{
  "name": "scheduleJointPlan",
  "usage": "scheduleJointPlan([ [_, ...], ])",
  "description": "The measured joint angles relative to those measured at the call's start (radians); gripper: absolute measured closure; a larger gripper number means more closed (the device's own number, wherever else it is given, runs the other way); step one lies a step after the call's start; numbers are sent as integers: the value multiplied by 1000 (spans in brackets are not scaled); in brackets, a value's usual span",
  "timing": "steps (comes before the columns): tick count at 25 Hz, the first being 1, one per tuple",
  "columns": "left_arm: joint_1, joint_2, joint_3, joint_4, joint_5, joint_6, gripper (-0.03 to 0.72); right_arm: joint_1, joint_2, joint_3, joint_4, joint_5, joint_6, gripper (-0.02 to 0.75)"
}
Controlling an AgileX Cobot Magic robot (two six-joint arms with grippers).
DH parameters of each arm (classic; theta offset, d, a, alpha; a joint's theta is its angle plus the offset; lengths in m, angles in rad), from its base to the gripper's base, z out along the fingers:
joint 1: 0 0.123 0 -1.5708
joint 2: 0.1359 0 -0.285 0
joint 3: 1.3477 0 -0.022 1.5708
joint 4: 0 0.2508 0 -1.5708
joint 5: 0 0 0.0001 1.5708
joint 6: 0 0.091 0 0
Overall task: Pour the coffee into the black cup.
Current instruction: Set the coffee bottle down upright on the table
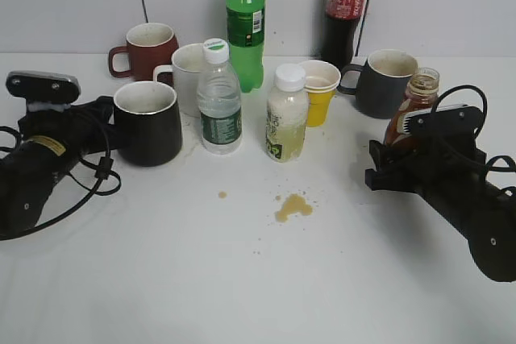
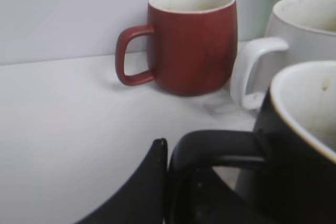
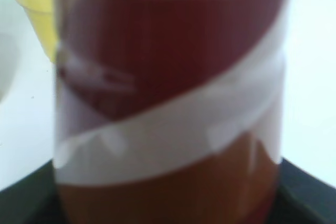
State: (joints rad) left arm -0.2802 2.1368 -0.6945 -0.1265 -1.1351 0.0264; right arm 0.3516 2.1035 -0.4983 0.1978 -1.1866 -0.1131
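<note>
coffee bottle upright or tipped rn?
Upright. The small brown uncapped coffee bottle stands on the white table, mouth up, with the right hand at its base.

The coffee bottle (image 3: 168,103) fills the blurred view, a yellow cup (image 3: 34,14) behind its left edge.

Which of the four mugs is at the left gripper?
The glossy black mug with off-white inside, front left. Its loop handle sits right at the left gripper. The dark red mug, white mug and dark grey mug stand farther back.
</note>
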Motion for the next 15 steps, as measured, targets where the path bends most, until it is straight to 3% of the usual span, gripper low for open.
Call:
scheduleJointPlan([
  [9, 0, 14, 0, 5, -6, 0, 632, 0, 0, 0, 0, 0, 0, 234],
  [15, 0, 14, 32, 4, -43, -15, 496, 0, 0, 0, -4, 0, 1, 234],
])
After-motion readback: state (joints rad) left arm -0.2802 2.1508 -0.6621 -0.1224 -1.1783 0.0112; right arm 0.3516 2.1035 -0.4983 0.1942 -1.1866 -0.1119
